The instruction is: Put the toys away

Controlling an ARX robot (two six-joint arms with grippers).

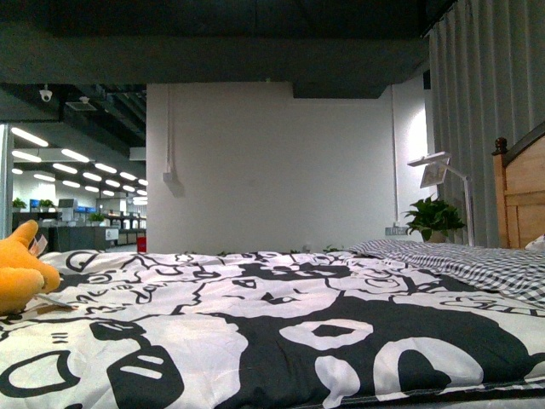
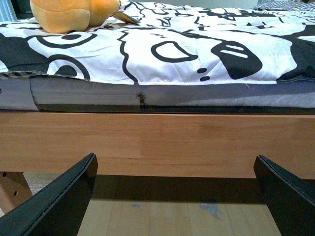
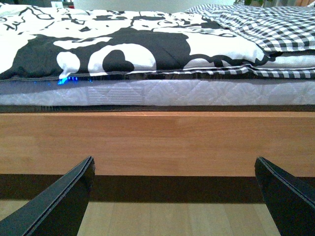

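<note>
An orange-yellow plush toy (image 1: 21,266) lies on the black-and-white patterned duvet (image 1: 255,341) at the bed's left edge, only partly in the front view. It also shows in the left wrist view (image 2: 71,14), up on the bed. My left gripper (image 2: 177,196) is open and empty, low in front of the wooden bed frame (image 2: 157,142), below mattress height. My right gripper (image 3: 174,196) is open and empty, also low before the bed frame (image 3: 157,142). Neither arm shows in the front view.
A checked pillow or sheet (image 1: 477,260) lies at the bed's right, by a wooden headboard (image 1: 521,192). A white lamp (image 1: 438,170) and a potted plant (image 1: 433,217) stand behind. Wooden floor (image 2: 162,216) lies under the grippers.
</note>
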